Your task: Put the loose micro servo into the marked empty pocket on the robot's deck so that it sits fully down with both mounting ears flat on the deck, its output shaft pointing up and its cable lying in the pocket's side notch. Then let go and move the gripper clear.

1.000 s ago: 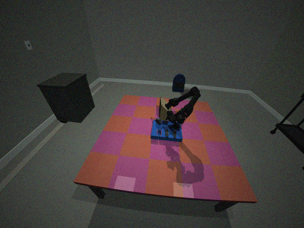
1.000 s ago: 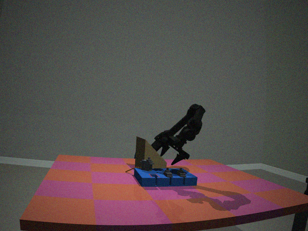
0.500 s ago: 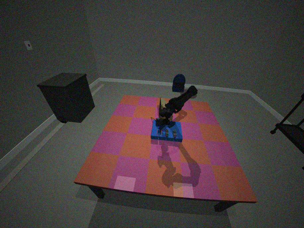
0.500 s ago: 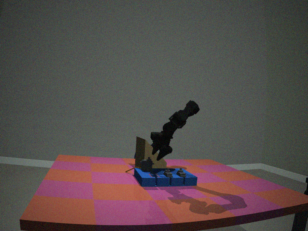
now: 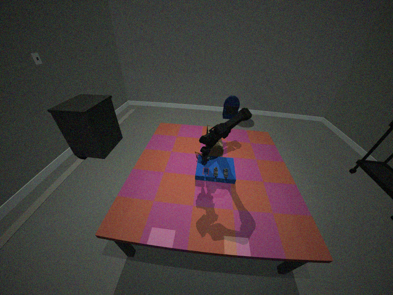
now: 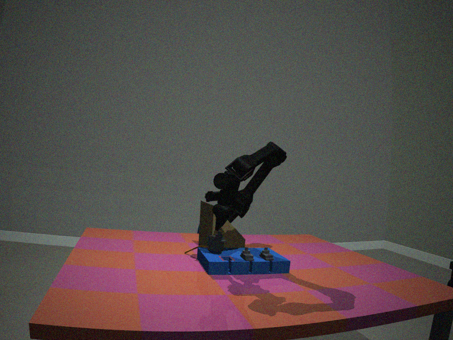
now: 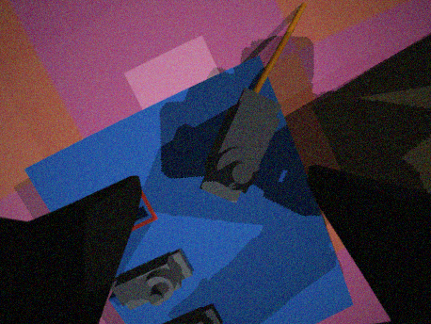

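Checkered table (image 5: 177, 203) carries blue deck (image 5: 230, 165), tan wedge (image 6: 234, 235).

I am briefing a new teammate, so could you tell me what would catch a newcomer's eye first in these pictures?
First, the orange-and-pink checkered table top glows in a dim grey room, with the bright blue deck block near its middle. Next, the black arm's open gripper hovers over the loose grey micro servo at the deck's back edge, its orange cable trailing off onto the table.

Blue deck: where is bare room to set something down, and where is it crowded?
Bare: the deck, back right, behind the two seated servos. Crowded: the front row with the marked pocket, and the back left corner, where the open gripper hovers over the loose servo.
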Motion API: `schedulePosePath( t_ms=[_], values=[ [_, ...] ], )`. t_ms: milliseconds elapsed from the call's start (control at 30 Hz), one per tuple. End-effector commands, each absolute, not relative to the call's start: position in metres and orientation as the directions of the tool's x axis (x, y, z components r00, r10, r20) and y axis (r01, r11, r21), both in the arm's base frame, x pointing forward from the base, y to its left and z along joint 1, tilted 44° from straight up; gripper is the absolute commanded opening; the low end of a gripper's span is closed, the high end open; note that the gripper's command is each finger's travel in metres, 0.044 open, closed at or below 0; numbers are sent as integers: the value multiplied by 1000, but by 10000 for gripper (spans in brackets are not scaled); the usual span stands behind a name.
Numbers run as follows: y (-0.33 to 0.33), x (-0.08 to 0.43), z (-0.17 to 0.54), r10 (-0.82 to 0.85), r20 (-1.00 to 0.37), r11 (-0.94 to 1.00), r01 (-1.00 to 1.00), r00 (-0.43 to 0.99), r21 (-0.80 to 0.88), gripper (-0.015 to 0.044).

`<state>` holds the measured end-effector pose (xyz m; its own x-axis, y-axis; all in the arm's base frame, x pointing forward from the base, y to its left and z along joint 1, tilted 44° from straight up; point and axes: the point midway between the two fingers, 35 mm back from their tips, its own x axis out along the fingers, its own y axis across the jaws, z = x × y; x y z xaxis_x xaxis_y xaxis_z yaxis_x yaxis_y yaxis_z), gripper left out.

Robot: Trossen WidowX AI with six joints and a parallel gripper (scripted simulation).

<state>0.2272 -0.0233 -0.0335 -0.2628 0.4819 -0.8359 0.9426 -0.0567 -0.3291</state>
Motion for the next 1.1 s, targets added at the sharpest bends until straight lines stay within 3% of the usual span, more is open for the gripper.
schedulePosePath(
  t_ms=[0, 367, 1067],
  values=[
    [-30, 214, -39, 545, -798, -178, 894, -257, -410, 440],
    [-47, 195, -45, 658, -731, -407, 731, -181, -548, 440],
    [-30, 190, -64, 660, -729, -410, 728, -179, -550, 440]
  ],
)
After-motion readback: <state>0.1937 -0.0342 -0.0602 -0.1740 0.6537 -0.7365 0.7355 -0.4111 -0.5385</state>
